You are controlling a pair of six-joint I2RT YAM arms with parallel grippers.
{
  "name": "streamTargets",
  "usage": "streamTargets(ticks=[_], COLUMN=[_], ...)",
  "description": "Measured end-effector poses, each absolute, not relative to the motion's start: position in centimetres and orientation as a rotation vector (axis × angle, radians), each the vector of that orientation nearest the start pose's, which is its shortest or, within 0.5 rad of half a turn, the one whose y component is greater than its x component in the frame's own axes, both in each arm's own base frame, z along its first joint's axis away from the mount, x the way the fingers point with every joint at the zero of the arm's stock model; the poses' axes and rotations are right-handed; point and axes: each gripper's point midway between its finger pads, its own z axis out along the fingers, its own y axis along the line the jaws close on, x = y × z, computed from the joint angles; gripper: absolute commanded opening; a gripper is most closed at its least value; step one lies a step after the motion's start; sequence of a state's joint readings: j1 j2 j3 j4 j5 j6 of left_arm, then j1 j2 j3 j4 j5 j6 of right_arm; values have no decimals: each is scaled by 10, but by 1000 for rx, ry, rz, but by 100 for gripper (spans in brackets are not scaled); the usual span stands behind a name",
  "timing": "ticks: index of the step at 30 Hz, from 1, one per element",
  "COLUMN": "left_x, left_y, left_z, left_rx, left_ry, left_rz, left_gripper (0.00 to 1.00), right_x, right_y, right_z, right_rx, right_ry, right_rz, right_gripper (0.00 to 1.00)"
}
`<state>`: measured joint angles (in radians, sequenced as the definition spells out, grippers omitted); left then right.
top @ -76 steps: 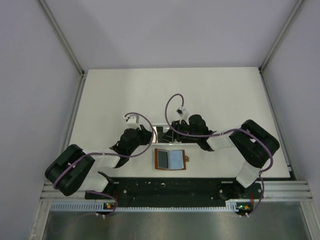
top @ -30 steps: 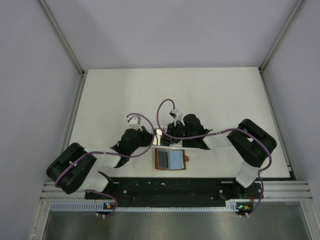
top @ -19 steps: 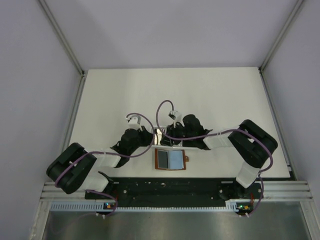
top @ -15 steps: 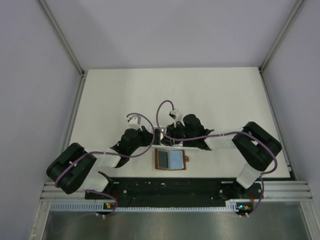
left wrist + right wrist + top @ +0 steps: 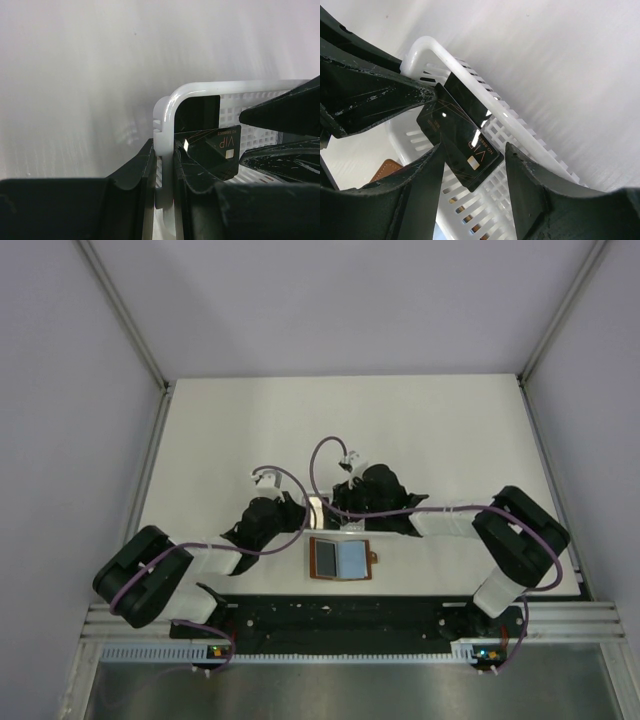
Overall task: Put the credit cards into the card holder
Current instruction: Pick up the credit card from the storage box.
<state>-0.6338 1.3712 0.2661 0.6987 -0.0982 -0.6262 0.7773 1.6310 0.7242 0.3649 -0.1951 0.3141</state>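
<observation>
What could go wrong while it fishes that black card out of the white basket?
The right gripper stands open astride the black card, which sits tilted in the white basket; closing might catch only a corner and let the card slip. The left gripper pinches the basket's wall, so a tug could tip it. The card holder lies open close by and might get bumped.

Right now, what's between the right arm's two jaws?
A black credit card marked VIP, leaning in the white basket. The right wrist view shows it, with the jaws open on either side.
</observation>
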Motion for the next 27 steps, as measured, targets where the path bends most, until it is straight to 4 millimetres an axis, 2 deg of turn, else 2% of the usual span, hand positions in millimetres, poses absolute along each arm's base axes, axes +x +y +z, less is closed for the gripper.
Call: streamTargets(ticks=[12, 21, 27], left_x=[274, 274, 275], left_y=[-209, -209, -211], left_z=[44, 43, 47], left_rx=[-53, -48, -49], left_ry=[2072, 2073, 2058], left_rz=[-690, -686, -706], left_gripper=[0, 0, 0], right_x=[256, 250, 232], right_y=[339, 341, 349], right_z=[48, 47, 49], right_rx=[-695, -720, -769], right_ry=[2182, 2191, 2203], right_rz=[910, 955, 1062], right_gripper=[46, 44, 44])
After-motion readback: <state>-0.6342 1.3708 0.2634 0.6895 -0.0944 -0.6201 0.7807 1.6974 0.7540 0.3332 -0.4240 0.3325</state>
